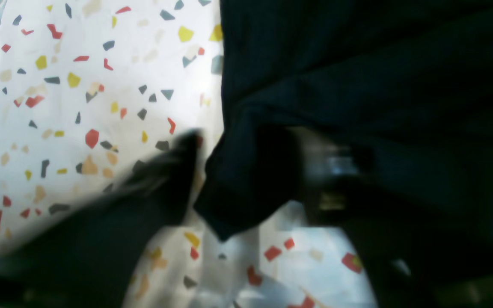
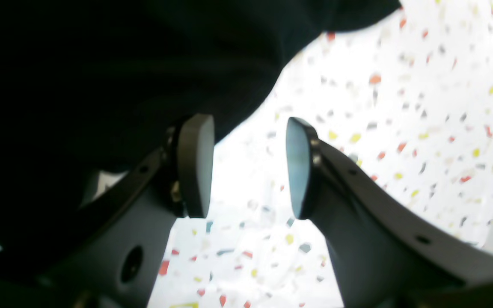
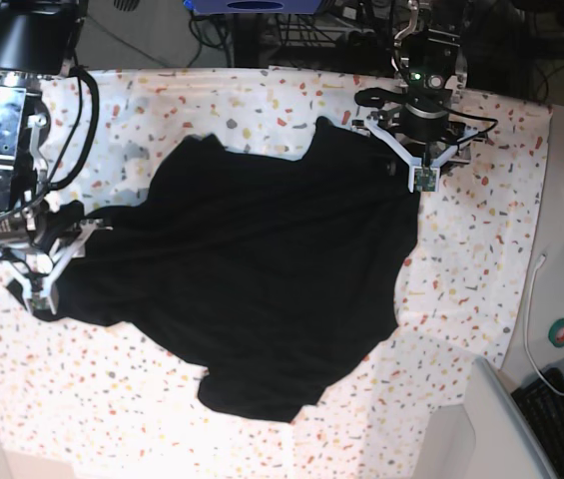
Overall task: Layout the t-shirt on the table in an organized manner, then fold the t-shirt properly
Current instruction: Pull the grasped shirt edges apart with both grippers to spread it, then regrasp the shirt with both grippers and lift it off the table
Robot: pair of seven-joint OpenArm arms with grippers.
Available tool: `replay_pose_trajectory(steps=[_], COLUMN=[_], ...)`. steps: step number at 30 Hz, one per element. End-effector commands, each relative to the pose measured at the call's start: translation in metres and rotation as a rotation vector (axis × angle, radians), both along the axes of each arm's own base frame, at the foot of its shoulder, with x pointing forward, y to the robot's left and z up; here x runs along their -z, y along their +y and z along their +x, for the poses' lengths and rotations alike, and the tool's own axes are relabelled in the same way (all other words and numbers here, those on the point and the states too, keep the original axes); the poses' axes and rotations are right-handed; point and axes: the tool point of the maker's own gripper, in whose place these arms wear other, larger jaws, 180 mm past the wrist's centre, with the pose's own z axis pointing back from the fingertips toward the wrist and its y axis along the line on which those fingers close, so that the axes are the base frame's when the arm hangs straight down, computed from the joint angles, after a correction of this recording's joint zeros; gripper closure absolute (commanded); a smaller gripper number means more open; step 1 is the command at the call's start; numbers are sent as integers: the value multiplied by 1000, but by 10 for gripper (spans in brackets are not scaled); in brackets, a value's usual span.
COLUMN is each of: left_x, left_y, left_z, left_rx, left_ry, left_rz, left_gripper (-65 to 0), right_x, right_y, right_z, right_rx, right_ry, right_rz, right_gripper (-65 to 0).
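Observation:
The black t-shirt (image 3: 252,269) lies spread and rumpled across the middle of the speckled table (image 3: 461,299). My left gripper (image 3: 423,180) hovers at the shirt's far right edge. In the left wrist view its blurred fingers (image 1: 165,171) stand apart, the gripper (image 1: 250,141) is open, and a hanging corner of the t-shirt (image 1: 238,192) lies between them. My right gripper (image 3: 40,291) is at the shirt's left edge. In the right wrist view this gripper (image 2: 246,167) is open with only the table (image 2: 400,128) showing between its pads (image 2: 195,164); the t-shirt (image 2: 101,77) bunches beside its left finger.
A plain grey side surface (image 3: 501,429) stands at the lower right beside a keyboard (image 3: 561,399), a white cable (image 3: 531,309) and a green roll (image 3: 561,332). Cables and equipment crowd the far edge behind the table.

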Motion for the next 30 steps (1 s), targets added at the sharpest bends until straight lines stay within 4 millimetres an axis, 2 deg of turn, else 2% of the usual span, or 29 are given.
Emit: replay_pose_trajectory(steps=[1,3,5,7,8,9,10,11,12,15,17,19,21,23,27,28,30], left_x=[-14,-27,-47,-63,-70,-77,-77,-77,-77,-70,-56,-39,-20,-2,21,28,42], left_y=[0,-3,-5,-8,-11,-13,-19,-25,-33,-57,-71,-78,-84,-86,-81,-83,-69], left_z=[3,1,8,22,37,55,73,90,111,163,195,216,229,231,218,210,192], left_rx=[10,18,27,38,46,53,63,80,105,174,232,289,346,387,435,449,457], left_ry=[-45,-73,-126,-181,-215,-247,-264,-273,-286,-277,-231,-163,-86,-26,37,55,99], left_rz=[7,3,1,7,5,3,-3,-3,-4,8,45,105,171,220,275,280,305], left_gripper=[-459,-453,-397,-270,-166,-41,0,0,0,0,0,0,0,0,0,0,0], right_x=[-12,-15,-13,-10,-9,-8,-4,-1,4,19,28,37,45,55,86,94,101], right_y=[1,16,49,80,99,112,122,131,140,159,164,155,131,103,58,50,39], right_z=[6,0,-11,-19,-20,-21,-24,-26,-30,-43,-49,-50,-41,-28,-8,-3,15], right_rx=[-15,-63,-191,-281,-309,-319,-315,-311,-304,-292,-283,-200,-47,72,201,222,225], right_ry=[-48,-58,-46,-56,-78,-97,-101,-98,-87,-39,-11,10,-13,-28,57,82,95], right_rz=[-7,-3,-2,24,55,87,119,145,174,231,251,258,252,236,225,227,219], right_gripper=[-264,-260,-257,-246,-218,-170,-98,-20,0,0,0,0,0,0,0,0,0])
